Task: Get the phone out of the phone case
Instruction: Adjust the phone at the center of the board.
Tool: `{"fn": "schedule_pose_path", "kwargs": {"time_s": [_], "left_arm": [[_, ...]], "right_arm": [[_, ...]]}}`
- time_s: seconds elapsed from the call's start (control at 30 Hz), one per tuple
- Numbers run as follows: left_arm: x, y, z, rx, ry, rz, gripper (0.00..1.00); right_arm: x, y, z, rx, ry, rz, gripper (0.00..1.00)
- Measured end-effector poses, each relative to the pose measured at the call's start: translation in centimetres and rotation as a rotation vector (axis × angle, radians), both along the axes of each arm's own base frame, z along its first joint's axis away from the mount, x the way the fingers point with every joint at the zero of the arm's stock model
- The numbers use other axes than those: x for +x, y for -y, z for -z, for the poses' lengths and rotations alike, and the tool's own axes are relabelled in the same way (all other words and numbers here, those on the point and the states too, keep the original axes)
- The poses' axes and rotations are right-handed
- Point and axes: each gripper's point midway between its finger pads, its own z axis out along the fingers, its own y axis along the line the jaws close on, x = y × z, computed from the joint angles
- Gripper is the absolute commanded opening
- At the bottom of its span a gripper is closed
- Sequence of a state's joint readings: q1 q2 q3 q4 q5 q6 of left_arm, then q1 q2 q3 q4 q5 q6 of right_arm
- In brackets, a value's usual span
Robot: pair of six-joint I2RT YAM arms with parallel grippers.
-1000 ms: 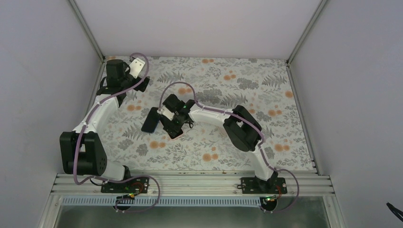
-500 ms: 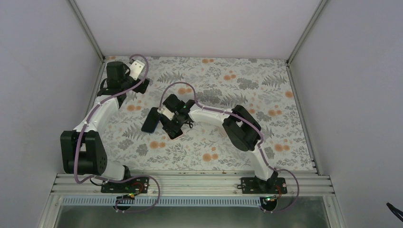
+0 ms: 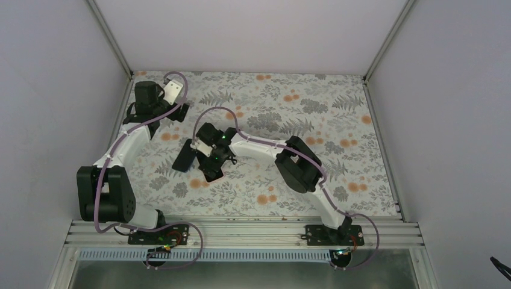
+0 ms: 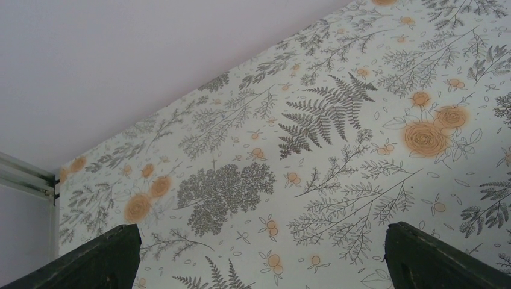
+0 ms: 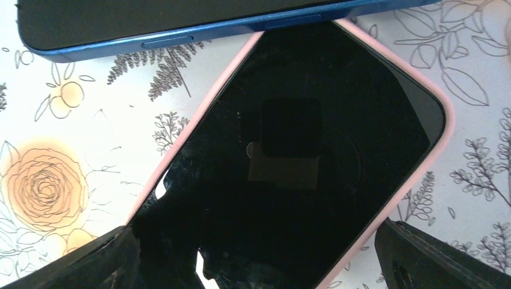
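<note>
The right gripper point(image 5: 253, 244) hangs low over the middle of the table point(image 3: 361, 150). Its two fingers point(image 5: 90, 262) are wide apart and hold nothing. Right under it lies the case point(image 5: 391, 72). The case is pink around the rim and lies flat on the flower cloth. It is black and shiny all the way across the inside. There are scratches and a dim square shape on that black part. I cannot tell if the black part is the bare bottom of the case or something lying in it.

The phone point(image 5: 181, 24) lies just past the case. It is blue, with a dark face and small buttons on its long side. It is flat on the cloth and is not in the case. One end of the case meets the long side of the phone. I cannot tell if one lies a little on top of the other. From above, the phone is on the left of the case, and only the case is mostly hidden by the right gripper.

Farther back, the left gripper point(image 4: 259, 253) is near the far left corner of the table, well apart from the phone and the case. Its fingers point(image 4: 440, 259) are wide apart too, with only flower cloth between them.
</note>
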State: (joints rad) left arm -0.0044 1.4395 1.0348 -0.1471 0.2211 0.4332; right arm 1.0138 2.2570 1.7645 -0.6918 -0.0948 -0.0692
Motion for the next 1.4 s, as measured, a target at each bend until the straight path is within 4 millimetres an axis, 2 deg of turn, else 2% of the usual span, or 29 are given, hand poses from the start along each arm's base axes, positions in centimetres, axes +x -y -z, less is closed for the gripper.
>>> {"fn": "schedule_pose_path", "kwargs": {"time_s": [0.2,0.33,0.5,0.57,0.63,0.67,0.7,0.73,0.77,0.83,0.9,1.0,1.13,1.27,1.4], "left_arm": [[-0.2,-0.1,0.6,-0.001,-0.011,0.0,1.0],[-0.5,-0.3,0.8,-0.001,-0.016,-0.006,1.0],[-0.8,-1.4,-0.3,0.003,0.011,-0.03,1.0],[-0.7,-2.0,-0.7,0.006,0.017,-0.036,1.0],[-0.4,-2.8,-1.6,0.006,0.027,-0.044,1.0],[-0.3,-3.0,-1.9,0.005,0.032,-0.049,1.0],[-0.2,-3.4,-2.4,0.002,0.04,-0.055,1.0],[-0.1,-3.8,-2.8,0.001,0.049,-0.061,1.0],[0.0,-4.2,-3.2,-0.001,0.057,-0.068,1.0],[0.1,-4.9,-3.7,-0.005,0.064,-0.078,1.0],[0.1,-5.3,-3.7,-0.008,0.061,-0.085,1.0],[-0.1,-5.7,-3.5,-0.015,0.05,-0.09,1.0],[-0.2,-6.2,-3.4,-0.023,0.048,-0.095,1.0],[-0.4,-7.0,-3.1,-0.034,0.042,-0.108,1.0],[-0.6,-7.9,-2.7,-0.049,0.037,-0.123,1.0]], "right_arm": [[-0.5,-0.3,0.2,-0.02,-0.02,-0.023,1.0],[-0.1,-0.3,0.0,-0.018,0.045,-0.032,1.0],[-1.1,2.2,-1.3,-0.043,0.157,-0.124,0.99],[-1.7,2.6,-2.6,-0.032,0.171,-0.182,0.93],[-2.1,2.0,-4.7,0.008,0.188,-0.249,0.76],[-2.2,1.6,-5.4,0.025,0.194,-0.277,0.6],[-2.4,1.0,-6.2,0.042,0.198,-0.304,0.39],[-2.6,0.5,-6.8,0.056,0.203,-0.332,0.09],[-3.1,-0.1,-7.3,0.072,0.198,-0.356,0.04],[-4.0,-1.3,-7.7,0.09,0.177,-0.405,0.04],[-4.6,-2.8,-7.2,0.099,0.149,-0.441,0.04],[-5.4,-4.2,-4.9,0.091,0.094,-0.477,0.04],[-6.9,-4.2,-1.5,0.046,0.017,-0.505,0.04],[-6.5,-5.3,-0.2,0.037,0.01,-0.506,0.04],[-5.8,-5.4,0.3,0.024,0.042,-0.491,0.04]]}}
